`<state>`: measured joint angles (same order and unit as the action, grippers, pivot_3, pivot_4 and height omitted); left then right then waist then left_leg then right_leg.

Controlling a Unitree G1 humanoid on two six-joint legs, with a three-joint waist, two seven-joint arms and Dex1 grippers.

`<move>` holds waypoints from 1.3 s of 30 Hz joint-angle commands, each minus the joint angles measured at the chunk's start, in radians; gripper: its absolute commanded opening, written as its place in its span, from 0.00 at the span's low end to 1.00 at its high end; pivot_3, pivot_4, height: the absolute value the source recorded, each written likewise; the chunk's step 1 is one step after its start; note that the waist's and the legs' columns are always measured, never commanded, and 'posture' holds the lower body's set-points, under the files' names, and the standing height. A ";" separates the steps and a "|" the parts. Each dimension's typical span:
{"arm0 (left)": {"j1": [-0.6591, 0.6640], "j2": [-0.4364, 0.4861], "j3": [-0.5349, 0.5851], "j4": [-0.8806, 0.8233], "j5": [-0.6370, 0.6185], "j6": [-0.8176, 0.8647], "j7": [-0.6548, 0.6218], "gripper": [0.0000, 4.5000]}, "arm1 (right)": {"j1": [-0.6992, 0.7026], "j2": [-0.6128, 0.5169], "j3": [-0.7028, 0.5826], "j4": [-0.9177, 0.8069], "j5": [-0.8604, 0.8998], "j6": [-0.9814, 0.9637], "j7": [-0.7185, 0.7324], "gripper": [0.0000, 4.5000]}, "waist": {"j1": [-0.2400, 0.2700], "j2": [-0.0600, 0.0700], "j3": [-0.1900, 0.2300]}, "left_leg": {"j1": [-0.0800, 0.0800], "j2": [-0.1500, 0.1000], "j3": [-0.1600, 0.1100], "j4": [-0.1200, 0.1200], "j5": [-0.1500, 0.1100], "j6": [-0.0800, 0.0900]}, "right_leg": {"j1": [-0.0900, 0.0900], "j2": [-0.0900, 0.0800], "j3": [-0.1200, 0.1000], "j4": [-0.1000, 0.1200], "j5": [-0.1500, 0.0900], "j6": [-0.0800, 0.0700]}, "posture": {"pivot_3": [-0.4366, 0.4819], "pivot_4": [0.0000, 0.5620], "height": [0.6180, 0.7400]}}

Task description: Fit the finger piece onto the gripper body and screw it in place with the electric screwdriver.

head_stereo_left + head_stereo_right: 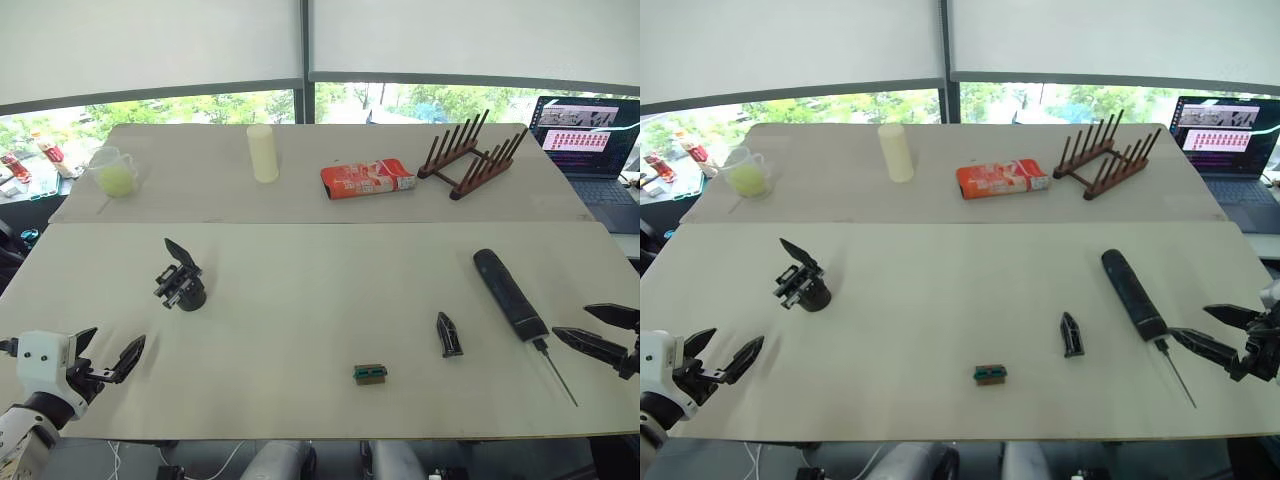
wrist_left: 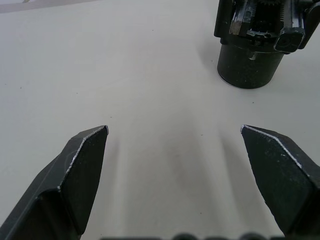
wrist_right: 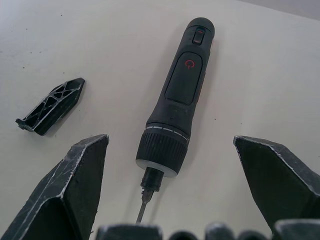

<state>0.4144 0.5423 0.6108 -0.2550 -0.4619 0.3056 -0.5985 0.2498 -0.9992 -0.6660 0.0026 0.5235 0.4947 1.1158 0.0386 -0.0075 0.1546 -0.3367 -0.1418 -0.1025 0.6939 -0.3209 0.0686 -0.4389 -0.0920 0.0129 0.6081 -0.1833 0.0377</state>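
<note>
Evidently rigid and fairly heavy, the electric screwdriver (image 3: 180,105) lies beside the finger piece (image 3: 51,106), framed by the wide-open right gripper (image 1: 598,334); its thick body is best grasped.

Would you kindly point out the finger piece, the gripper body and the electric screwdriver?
finger piece (image 1: 449,335), left eye view, mid-body.
gripper body (image 1: 181,282), left eye view, blocky middle.
electric screwdriver (image 3: 183,92), right wrist view, handle.

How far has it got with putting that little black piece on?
Nothing looks done yet. The finger piece lies loose on the table, well apart from the gripper body. The electric screwdriver also lies untouched. Both claws are open and empty: the right claw sits by the screwdriver's bit, the left claw near the gripper body. Fitting and screwing remain.
</note>
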 commanded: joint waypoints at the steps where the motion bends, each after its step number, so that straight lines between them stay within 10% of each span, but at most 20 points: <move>1: -0.009 0.020 -0.014 -0.019 0.009 -0.010 -0.015 1.00 | -0.030 -0.002 -0.009 -0.044 0.004 -0.037 0.003 0.99 | 0.000 0.000 0.000 | 0.000 0.000 0.000 0.000 0.000 0.000 | 0.000 0.000 0.000 0.000 0.000 0.000 | 0.48 0.27 1.00; 28: -0.460 0.095 -0.285 0.409 0.084 -0.114 -0.228 1.00 | -0.440 -0.061 0.359 -0.506 0.345 0.238 0.037 0.99 | 0.001 0.000 0.002 | -0.008 0.000 0.001 0.001 -0.001 0.003 | -0.011 0.000 -0.005 -0.001 0.001 -0.002 | 0.48 0.27 1.00; 34: -0.466 0.074 -0.304 0.408 0.090 -0.152 -0.233 0.52 | -0.444 -0.042 0.369 -0.521 0.348 0.236 0.010 1.00 | -0.001 0.000 0.002 | -0.012 0.001 0.002 0.002 0.000 0.004 | -0.018 0.000 -0.008 0.002 0.002 -0.003 | 0.48 0.27 1.00; 39: -0.405 0.052 -0.332 0.239 0.100 -0.135 -0.199 0.52 | -0.443 -0.019 0.380 -0.540 0.345 0.232 -0.020 1.00 | -0.001 0.000 0.002 | -0.013 0.001 0.003 0.003 0.000 0.003 | -0.017 -0.001 -0.007 0.001 0.003 -0.005 | 0.48 0.27 1.00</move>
<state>-0.0055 0.6053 0.2956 0.0990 -0.3545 0.1776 -0.8099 -0.1821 -1.0240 -0.2789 -0.5066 0.8483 0.7307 1.1066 0.0372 -0.0077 0.1562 -0.3496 -0.1406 -0.0995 0.6968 -0.3210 0.0716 -0.4564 -0.0927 0.0061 0.6095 -0.1801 0.0331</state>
